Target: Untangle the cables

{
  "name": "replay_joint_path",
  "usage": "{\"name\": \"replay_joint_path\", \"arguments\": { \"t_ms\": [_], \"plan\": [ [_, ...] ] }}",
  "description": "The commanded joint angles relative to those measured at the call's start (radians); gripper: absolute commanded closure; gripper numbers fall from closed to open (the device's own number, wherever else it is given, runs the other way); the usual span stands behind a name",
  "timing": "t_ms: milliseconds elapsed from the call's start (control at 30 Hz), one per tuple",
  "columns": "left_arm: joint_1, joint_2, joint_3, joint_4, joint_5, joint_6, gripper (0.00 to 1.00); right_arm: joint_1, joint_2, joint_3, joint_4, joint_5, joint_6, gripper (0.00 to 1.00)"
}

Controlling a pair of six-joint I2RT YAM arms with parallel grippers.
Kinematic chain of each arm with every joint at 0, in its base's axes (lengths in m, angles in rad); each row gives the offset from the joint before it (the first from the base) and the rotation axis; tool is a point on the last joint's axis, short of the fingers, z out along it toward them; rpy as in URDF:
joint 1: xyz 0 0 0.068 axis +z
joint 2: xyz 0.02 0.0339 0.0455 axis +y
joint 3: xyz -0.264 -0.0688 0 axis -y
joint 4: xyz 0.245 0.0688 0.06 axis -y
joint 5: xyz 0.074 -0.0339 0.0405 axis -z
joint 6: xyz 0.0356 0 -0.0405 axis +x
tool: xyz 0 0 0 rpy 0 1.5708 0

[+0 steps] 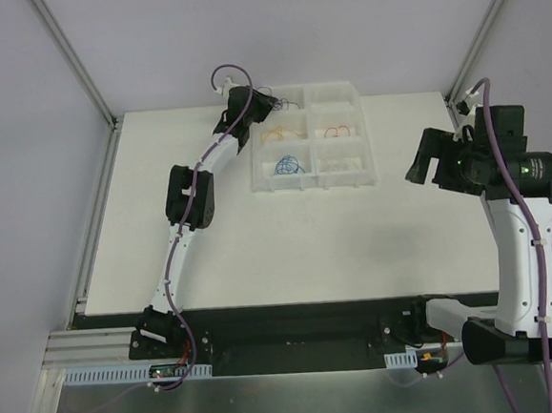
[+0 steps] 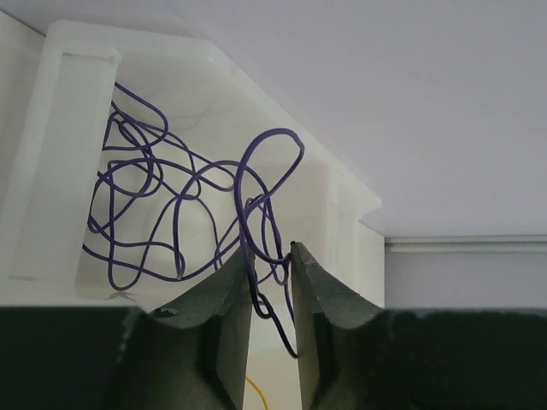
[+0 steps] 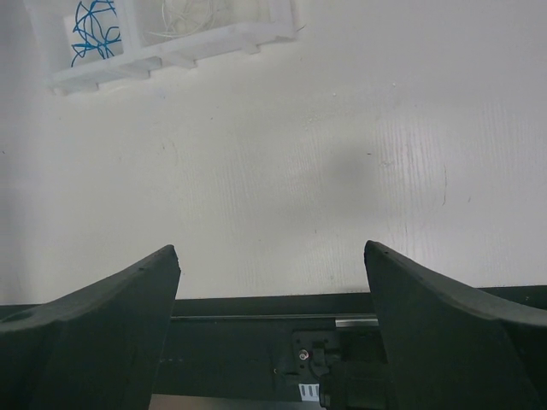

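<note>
Grey walls and metal posts close in a white table (image 1: 261, 255). On its upper middle part stands a clear plastic tray (image 1: 313, 188) with several compartments.

The purple cable (image 2: 272, 131) lies as a loose curly heap in the upper left compartment of the tray. The left gripper (image 2: 269, 252) is right at this compartment. In the left wrist view the heap spreads up and to the left of the fingertips, and one strand runs down between them, along the fingers. The jaws stand narrow, but the gap looks wider than the strand, so I judge the strand is not pinched now. A pull straight back would probably drag this strand out of the compartment, so the gripper should rise clear first.

The other cables each lie in their own compartment: an orange cable (image 1: 282, 129), a red cable (image 1: 342, 130) and a blue cable (image 1: 290, 163).

The right gripper (image 3: 272, 246) hangs at the right side of the overhead view, well apart from the tray. Its jaws are wide apart and hold nothing. The left arm is clearly the nearer one.
</note>
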Motion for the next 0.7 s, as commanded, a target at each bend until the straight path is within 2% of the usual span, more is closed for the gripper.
{"name": "replay_joint_path", "arguments": {
  "t_ms": [0, 167, 233, 400, 667],
  "plan": [
    [0.003, -0.021, 0.05, -0.002, -0.003, 0.056, 0.73, -0.008, 0.01, 0.023, 0.02, -0.025, 0.015, 0.08],
    [-0.008, -0.062, 0.043, -0.035, 0.039, 0.097, 0.52, -0.008, 0.007, -0.003, 0.052, -0.049, 0.024, 0.08],
    [-0.017, -0.087, 0.035, -0.083, 0.042, 0.16, 0.37, -0.008, 0.005, -0.014, 0.068, -0.063, 0.029, 0.09],
    [-0.029, -0.18, -0.046, -0.149, 0.065, 0.315, 0.29, -0.008, -0.012, -0.04, 0.1, -0.086, 0.033, 0.08],
    [-0.031, -0.304, -0.109, -0.215, 0.112, 0.413, 0.28, -0.008, -0.036, -0.092, 0.134, -0.138, 0.042, 0.08]
  ]
}}
